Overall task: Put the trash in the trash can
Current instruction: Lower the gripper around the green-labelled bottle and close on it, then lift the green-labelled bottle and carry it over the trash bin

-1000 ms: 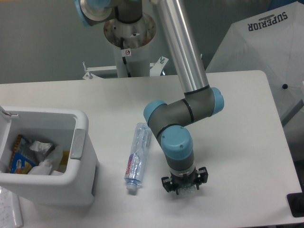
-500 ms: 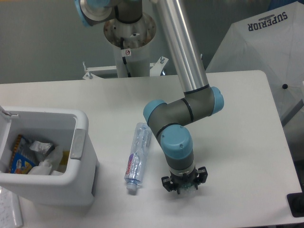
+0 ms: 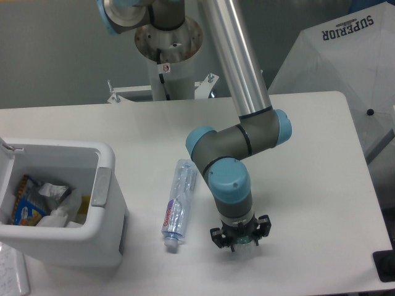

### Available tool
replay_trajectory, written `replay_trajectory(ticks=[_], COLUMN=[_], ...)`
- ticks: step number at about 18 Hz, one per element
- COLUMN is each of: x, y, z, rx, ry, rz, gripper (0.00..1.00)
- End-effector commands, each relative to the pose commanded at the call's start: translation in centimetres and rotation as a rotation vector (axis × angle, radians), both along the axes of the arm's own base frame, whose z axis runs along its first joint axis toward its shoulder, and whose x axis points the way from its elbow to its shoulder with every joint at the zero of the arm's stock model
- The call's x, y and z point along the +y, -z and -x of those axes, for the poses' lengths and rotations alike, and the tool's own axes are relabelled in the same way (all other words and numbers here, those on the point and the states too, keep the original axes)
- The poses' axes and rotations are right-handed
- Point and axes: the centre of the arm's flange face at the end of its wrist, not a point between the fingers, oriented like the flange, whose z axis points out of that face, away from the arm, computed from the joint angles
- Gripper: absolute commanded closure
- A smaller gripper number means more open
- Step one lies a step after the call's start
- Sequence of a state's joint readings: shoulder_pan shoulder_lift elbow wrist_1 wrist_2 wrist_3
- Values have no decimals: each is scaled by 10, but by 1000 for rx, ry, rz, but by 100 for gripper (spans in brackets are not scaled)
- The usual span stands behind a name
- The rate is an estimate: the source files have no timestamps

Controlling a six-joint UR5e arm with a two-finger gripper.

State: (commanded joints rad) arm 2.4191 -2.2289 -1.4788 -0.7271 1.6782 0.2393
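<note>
The longer clear bottle (image 3: 177,205) with a red-and-blue label lies on the white table, cap toward the front, between the trash can and the arm. The trash can (image 3: 105,185), a white bin with a grey side handle, stands at the left and holds assorted rubbish. My gripper (image 3: 241,240) points straight down at the table's front, right of the long bottle. A small piece of clear plastic with a green tint shows between its fingers: the shorter bottle (image 3: 245,241), mostly hidden under the wrist. The fingers are still partly open around it.
The arm's base column (image 3: 166,49) stands behind the table. A white folded umbrella (image 3: 345,68) marked SUPERIOR leans at the back right. A black object (image 3: 386,265) sits at the table's front right corner.
The wrist and gripper have barely moved in the picture. About as much of the clear bottle shows below the gripper as a second ago. The long bottle has not moved.
</note>
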Motion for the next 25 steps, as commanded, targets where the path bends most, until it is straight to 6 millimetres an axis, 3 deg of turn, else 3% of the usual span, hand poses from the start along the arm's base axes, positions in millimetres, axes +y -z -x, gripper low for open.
replay_trajectory(ticks=[3, 8, 11, 15, 19, 23, 25], x=[-2, -4, 1, 12, 19, 18, 20], y=[-5, -29, -65, -152, -241, -318, -346], z=[3, 7, 16, 19, 8, -34, -57], rx=[6, 34, 78, 178, 174, 232, 255], ry=[-3, -9, -12, -23, -127, -107, -77], rz=[-5, -31, -81, -205, -441, -544, -578], gripper=[36, 36, 36, 36, 36, 36, 36])
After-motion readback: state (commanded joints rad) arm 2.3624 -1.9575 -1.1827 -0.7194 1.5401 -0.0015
